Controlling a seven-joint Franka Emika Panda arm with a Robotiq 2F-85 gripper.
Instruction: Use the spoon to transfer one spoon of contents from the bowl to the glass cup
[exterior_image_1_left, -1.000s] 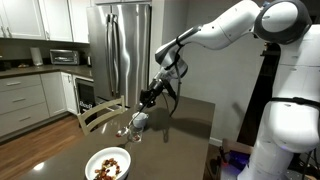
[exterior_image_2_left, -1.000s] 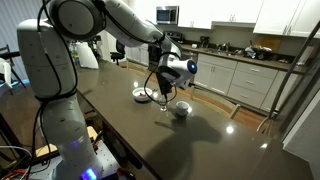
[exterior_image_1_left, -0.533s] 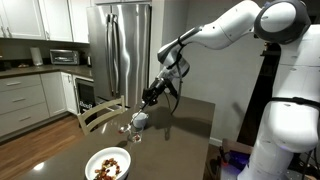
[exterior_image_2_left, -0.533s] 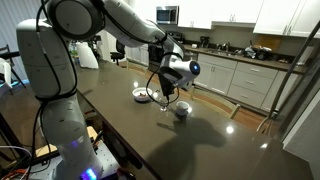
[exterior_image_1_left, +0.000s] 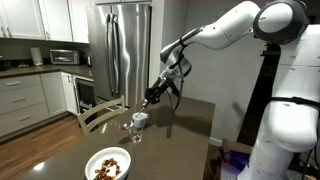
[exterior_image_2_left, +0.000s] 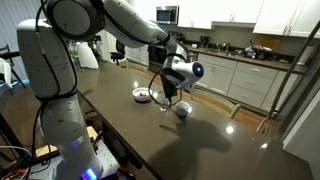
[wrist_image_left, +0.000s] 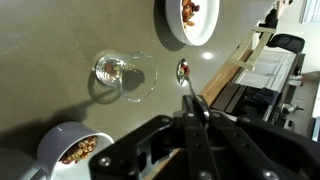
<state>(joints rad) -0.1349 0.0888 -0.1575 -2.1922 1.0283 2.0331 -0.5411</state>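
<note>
The white bowl (wrist_image_left: 188, 18) holding brown contents (wrist_image_left: 190, 10) lies at the top edge of the wrist view, and on the table in both exterior views (exterior_image_1_left: 108, 165) (exterior_image_2_left: 143, 96). The clear glass cup (wrist_image_left: 116, 72) stands upright between the bowl and a white mug. My gripper (wrist_image_left: 196, 118) is shut on the thin handle of the spoon (wrist_image_left: 183, 71). The spoon's shiny scoop points away from me, above the table beside the glass cup, and holds a few reddish-brown pieces. In both exterior views the gripper (exterior_image_1_left: 152, 98) (exterior_image_2_left: 171, 90) hovers above the glass cup (exterior_image_1_left: 130, 129).
A white mug (wrist_image_left: 62, 152) with brown pieces inside stands close to the glass cup, also in both exterior views (exterior_image_1_left: 142, 120) (exterior_image_2_left: 181, 110). The dark table (exterior_image_1_left: 180, 140) has an edge close to the bowl. A wooden chair (exterior_image_1_left: 100, 112) and a fridge (exterior_image_1_left: 120, 50) stand beyond it.
The gripper with the spoon has shifted slightly sideways above the cup. Bowl, cup and mug have not moved.
</note>
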